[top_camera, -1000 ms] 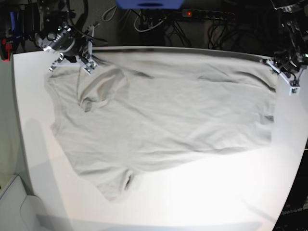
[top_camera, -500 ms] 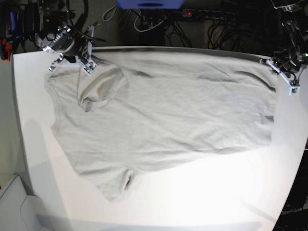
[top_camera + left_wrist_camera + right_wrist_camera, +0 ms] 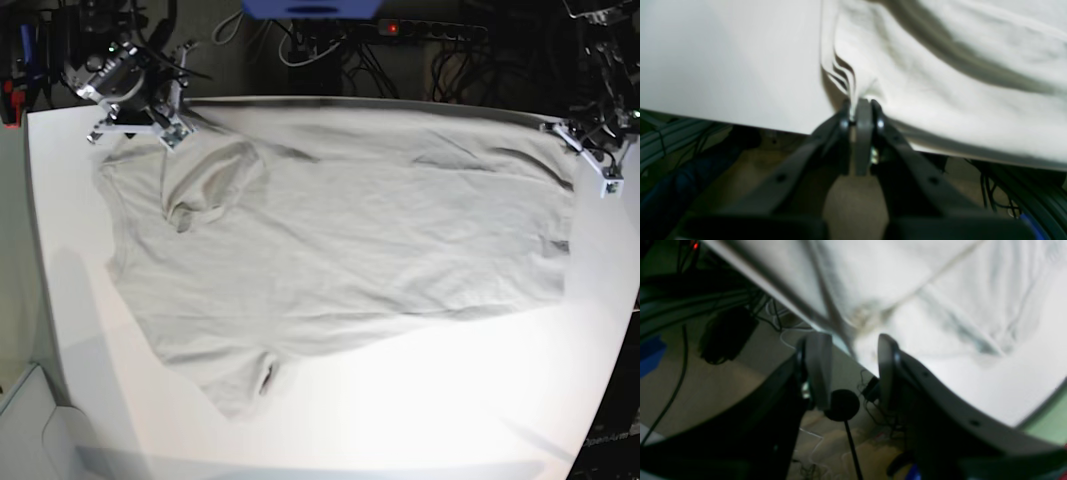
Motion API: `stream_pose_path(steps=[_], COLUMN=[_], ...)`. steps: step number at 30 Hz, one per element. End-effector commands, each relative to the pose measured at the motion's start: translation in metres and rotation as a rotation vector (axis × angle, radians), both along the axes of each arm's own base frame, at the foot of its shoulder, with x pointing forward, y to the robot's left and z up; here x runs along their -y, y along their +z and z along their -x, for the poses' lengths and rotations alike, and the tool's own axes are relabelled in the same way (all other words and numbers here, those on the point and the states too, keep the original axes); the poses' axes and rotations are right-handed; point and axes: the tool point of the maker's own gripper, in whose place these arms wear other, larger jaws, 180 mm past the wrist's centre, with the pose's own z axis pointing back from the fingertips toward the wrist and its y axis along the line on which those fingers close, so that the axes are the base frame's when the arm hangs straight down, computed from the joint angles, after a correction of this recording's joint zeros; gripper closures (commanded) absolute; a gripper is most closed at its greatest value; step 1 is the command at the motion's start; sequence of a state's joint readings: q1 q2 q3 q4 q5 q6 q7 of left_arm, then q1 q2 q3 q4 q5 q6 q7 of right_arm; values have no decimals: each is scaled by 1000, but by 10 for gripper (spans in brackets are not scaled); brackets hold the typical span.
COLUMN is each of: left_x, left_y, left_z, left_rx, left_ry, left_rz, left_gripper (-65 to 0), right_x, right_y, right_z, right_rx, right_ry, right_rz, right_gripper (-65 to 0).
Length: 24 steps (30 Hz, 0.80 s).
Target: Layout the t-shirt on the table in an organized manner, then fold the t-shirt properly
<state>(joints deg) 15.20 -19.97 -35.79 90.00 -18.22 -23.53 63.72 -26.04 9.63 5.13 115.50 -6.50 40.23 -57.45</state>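
The t-shirt (image 3: pixel 340 240) lies spread nearly flat across the bench (image 3: pixel 420 420), so laying out looks almost done and folding has not begun. The left gripper (image 3: pixel 860 105) is clenched on the shirt's far right corner, while the right gripper (image 3: pixel 853 353) at the far left has its jaws parted, holding nothing

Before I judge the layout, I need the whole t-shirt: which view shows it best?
The base view: the t-shirt lies spread across the table. The left wrist view shows only a pinched corner; the right wrist view only a blurred edge.

No readable text or labels.
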Motion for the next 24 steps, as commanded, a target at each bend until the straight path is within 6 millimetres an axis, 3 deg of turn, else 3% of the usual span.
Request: stream_pose_path(steps=[1,7,10,17,24], left_x=[-8,-8,-8,-7,-7], left_y=[10,10,10,9,8], left_z=[-7,-5,-5,-5,-5], left_rx=[27,22,21,19,20], left_ry=[-1,-1,-1,1,2], left_rz=[-27,-27,-27,-24,-22], left_gripper=[-5,-5,-5,-5,-5], right_x=[4,7,8,12,16], right_y=[12,42,47,35,18], right_z=[-19,-75,-97,-129,-149], right_rx=[64,209,240,222,176], right_ry=[-7,-16,-25,-57,-81], right_rz=[6,12,5,-20,-45], right_gripper=[-244,-245,-245,-245,-245])
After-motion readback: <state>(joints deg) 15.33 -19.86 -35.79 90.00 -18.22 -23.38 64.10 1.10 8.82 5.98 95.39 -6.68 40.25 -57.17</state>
